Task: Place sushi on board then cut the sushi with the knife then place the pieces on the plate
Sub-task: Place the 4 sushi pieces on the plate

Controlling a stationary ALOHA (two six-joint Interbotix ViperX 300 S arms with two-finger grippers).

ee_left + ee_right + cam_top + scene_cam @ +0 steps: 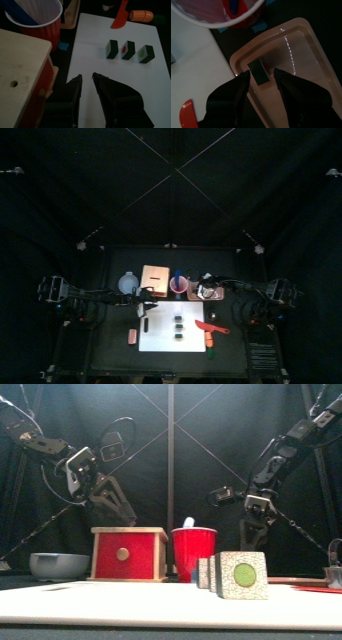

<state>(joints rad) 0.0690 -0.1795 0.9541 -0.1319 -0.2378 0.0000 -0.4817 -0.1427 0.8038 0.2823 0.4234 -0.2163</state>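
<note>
Black curtains [171, 188] close off a small black table [107, 356], seen from above with a white cutting board [158, 343] at its centre. Three sushi pieces [175, 325] stand in a row on the board, and a red knife [211, 329] lies at 3 o'clock from them. A wooden box [152, 276] sits at 11 o'clock from the board, a red cup [178, 283] at 12 o'clock and a pink tray [304, 55] at 1 o'clock. Only the right wrist view shows that the right gripper [260, 76] is open around a fourth sushi piece [258, 71] in the tray. Only the left wrist view shows the left gripper [87, 75] empty, jaws narrow, at the board's 10 o'clock corner beside the box. The front view adds a blue-grey bowl [59, 565] at 9 o'clock from the box.
</note>
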